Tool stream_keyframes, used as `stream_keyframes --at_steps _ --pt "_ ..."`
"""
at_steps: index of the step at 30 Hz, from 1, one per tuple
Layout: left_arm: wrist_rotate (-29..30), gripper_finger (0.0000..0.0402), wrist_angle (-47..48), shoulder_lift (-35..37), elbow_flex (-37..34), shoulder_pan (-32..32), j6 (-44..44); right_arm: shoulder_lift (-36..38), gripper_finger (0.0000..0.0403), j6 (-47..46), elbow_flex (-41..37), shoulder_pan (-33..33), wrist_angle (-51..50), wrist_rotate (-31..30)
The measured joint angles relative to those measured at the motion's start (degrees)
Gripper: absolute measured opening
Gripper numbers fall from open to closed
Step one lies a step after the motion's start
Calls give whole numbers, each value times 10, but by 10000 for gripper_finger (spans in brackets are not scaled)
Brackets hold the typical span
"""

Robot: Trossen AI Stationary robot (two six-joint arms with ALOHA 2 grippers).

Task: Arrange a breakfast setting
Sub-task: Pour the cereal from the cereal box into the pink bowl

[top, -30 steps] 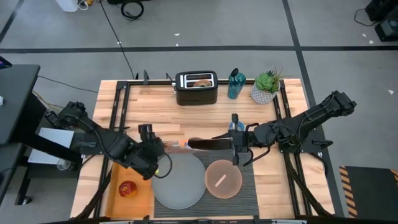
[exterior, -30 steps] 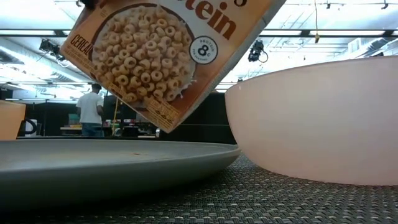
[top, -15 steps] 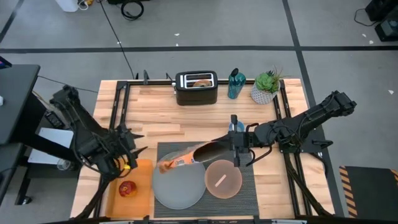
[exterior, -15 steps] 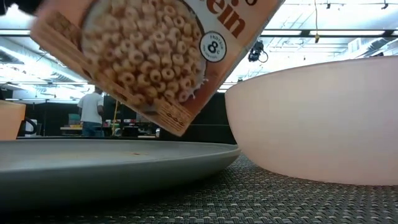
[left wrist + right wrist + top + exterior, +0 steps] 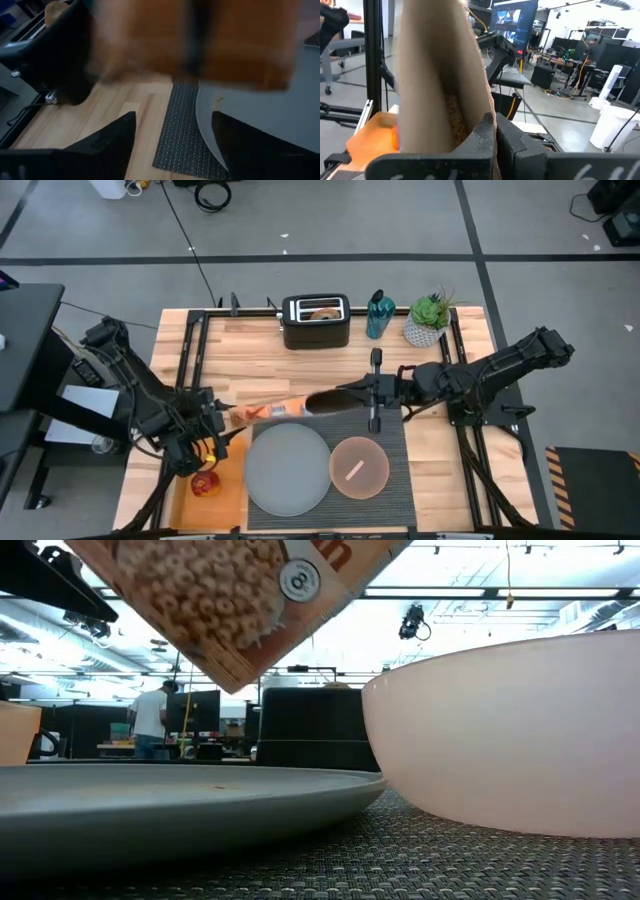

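The cereal box lies tipped on its side in the air, above the far edge of the placemat, and my right gripper has its fingers clamped on the box's right end. In the low view the box hangs above the plate, its printed cereal rings facing the camera. In my right wrist view the box's open top shows tan cereal inside, with one finger pressed to its side.

Below it the pale grey plate sits on the left part of the placemat, and the pink bowl sits just right of it, rims close together (I cannot tell whether they touch). A spoon lies inside the bowl.

My left gripper hovers at the near left of the surface, over the orange tray. Its fingers stand apart and hold nothing. The red apple rests in the tray, just near of that gripper.

At the far edge of the surface stands the black toaster with a bagel in its slot. To its right are a teal bottle and a potted plant.
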State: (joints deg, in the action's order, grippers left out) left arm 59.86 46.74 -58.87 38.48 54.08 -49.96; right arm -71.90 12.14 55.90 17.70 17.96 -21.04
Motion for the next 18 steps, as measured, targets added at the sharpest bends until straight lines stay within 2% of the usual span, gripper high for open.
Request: stream_keyframes --at_steps 9,14,18 --pt "44 348 -33 0 -3 -10 11 0 4 0 0 -9 13 2" --pt "-12 355 -74 0 -3 -15 45 0 4 0 0 -10 13 2" --pt "-4 355 -93 0 -3 -6 61 0 4 0 0 -10 13 2"
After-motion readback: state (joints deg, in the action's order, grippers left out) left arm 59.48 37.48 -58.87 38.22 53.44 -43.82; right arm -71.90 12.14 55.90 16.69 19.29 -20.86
